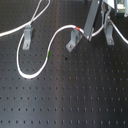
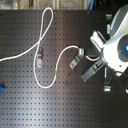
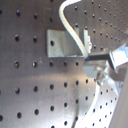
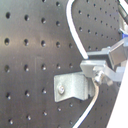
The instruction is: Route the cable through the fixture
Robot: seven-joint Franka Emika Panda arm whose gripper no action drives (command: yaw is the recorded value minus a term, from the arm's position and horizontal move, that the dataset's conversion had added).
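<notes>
cable (image 1: 31, 75): thin white cord (red, green bands) | fixture (image 1: 73, 41): bent metal bracket | gripper (image 1: 89, 36): clamped on cable

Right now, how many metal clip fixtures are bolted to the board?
3 in the first exterior view: the left clip with the cable beside it, the middle clip beside the red band, and the right clip under the arm. Others may be hidden.
</notes>
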